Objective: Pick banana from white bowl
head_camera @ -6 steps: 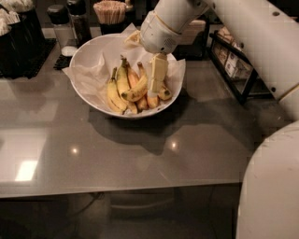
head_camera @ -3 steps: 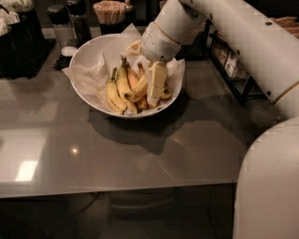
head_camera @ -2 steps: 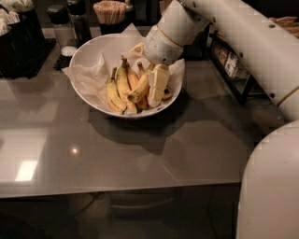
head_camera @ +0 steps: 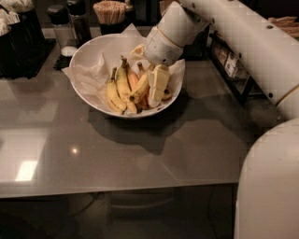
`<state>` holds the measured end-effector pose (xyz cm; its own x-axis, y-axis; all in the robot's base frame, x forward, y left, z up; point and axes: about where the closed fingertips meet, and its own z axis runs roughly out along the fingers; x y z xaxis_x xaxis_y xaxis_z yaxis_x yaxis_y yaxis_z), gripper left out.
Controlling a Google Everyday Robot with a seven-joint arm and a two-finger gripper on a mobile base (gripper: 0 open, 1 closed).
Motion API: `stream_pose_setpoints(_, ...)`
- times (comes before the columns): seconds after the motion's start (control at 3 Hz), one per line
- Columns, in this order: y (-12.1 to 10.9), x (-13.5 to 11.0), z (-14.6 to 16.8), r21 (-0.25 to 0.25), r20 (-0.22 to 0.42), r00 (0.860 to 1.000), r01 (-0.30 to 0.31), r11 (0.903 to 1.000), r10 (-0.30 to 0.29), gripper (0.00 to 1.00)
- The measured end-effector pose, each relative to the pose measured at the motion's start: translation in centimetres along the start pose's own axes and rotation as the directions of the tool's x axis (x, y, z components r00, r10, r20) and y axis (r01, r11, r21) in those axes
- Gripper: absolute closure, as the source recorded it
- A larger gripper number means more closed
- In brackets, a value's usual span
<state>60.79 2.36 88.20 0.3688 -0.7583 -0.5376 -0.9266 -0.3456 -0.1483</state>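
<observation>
A thick white robot arm (head_camera: 243,42) slants down from the upper right, and the robot's rounded white body (head_camera: 271,186) fills the lower right corner. Under them spreads a glossy grey table (head_camera: 117,154) showing pale reflections at the left. The white bowl (head_camera: 88,49) sits towards the far side of the table, lined with crinkled white paper (head_camera: 93,79) that spills over its rim. The gripper (head_camera: 156,93) points down into the right half of the bowl, pressed in among the fruit; it is spread, not clasped on anything. A shorter yellow banana (head_camera: 140,89) lies right against its left side. The banana (head_camera: 122,83), long and speckled, rests near the bowl's middle with its stem up, just left of the gripper. Behind the bowl stand a cup of wooden sticks (head_camera: 110,11) and a dark-capped shaker (head_camera: 60,23). A black rack (head_camera: 229,70) at the right holds pale items whose markings are too small to read.
</observation>
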Motion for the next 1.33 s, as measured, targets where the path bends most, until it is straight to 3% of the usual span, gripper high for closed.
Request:
stream_pose_setpoints(0.67, 2.2, 2.0, -1.0, 0.013, -0.04, 0.992, -0.118, 0.9929, 0.118, 0.0)
stream_pose_setpoints(1.0, 2.0, 2.5, -1.0, 0.009, -0.067, 0.988, -0.14, 0.9901, 0.14, 0.0)
stream_pose_setpoints(1.33, 0.4, 2.2, -1.3, 0.012, -0.108, 0.988, -0.112, 0.9937, 0.112, 0.0)
